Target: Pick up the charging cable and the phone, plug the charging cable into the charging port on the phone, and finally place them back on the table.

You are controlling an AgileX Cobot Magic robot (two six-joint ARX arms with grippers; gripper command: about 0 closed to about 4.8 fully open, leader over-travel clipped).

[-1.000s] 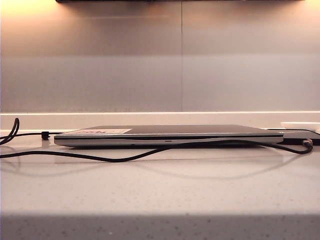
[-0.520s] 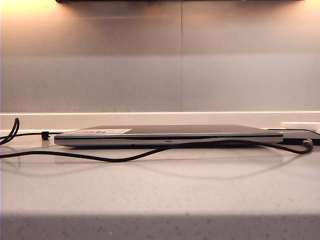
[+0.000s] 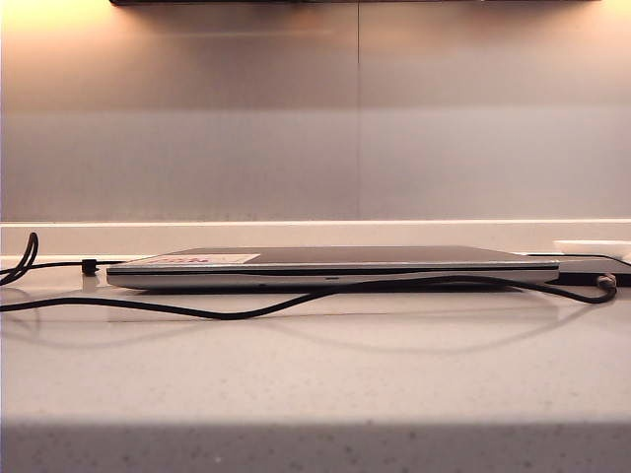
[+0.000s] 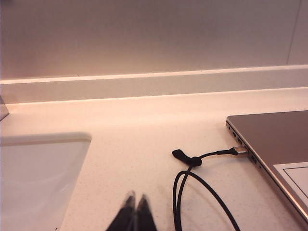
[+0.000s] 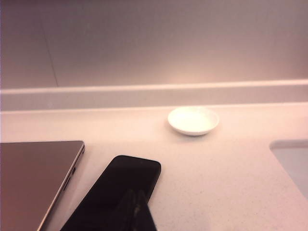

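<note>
my left gripper (image 4: 134,204) and right gripper (image 5: 137,199) are pressed together, empty. the phone (image 5: 118,192) and charging cable (image 4: 202,187) lie on the table (image 3: 315,374); whether they're joined, i can't tell.

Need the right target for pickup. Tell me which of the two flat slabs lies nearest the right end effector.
The phone, the narrow all-black slab just beyond the shut right end effector. The laptop is wider, silver-edged and lies off to its side.

I see black phone (image 5: 118,192) flat on speckled desk (image 5: 216,168); black charging cable (image 4: 190,185) looped there, silver plug tip beside grey slab's edge.
</note>
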